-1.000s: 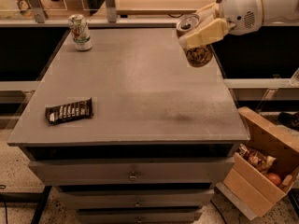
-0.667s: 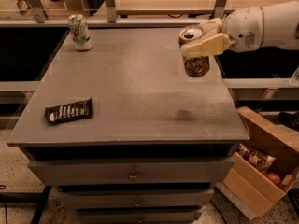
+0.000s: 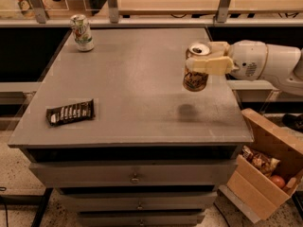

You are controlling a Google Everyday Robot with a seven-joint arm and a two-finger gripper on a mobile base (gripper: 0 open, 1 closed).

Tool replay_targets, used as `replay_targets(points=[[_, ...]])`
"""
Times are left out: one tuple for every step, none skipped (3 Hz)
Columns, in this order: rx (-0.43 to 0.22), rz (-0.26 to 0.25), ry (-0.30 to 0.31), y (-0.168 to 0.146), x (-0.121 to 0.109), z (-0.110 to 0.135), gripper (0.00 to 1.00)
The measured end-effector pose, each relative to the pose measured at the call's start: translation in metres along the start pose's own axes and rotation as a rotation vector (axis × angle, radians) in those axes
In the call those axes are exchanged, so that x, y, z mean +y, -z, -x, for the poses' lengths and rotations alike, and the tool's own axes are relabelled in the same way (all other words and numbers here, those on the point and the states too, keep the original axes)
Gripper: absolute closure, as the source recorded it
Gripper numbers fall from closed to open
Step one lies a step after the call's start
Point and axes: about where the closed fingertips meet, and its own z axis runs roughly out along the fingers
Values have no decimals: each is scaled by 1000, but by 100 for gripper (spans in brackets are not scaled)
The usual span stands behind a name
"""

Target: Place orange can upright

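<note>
The orange can [image 3: 195, 77] has mottled orange-brown and cream print and a silver top with a pull tab. It is upright and hangs above the right side of the grey table [image 3: 132, 84]; its shadow lies on the tabletop below it. My gripper [image 3: 204, 59] reaches in from the right on a white arm and is shut on the can's upper part. One cream finger [image 3: 210, 65] crosses the can's front.
A green-and-white can [image 3: 81, 32] stands upright at the table's back left. A dark snack bar wrapper [image 3: 70, 112] lies near the front left. An open cardboard box [image 3: 265, 167] with food items sits on the floor at the right. Drawers are below the tabletop.
My gripper has moved down with the can. The can has turned from tilted to upright.
</note>
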Motion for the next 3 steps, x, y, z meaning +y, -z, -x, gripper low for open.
replay_targets(points=[[-54, -1, -31, 1, -3, -11, 100], [-79, 1, -56, 0, -7, -23, 100], [-77, -5, -73, 1, -11, -35, 82]])
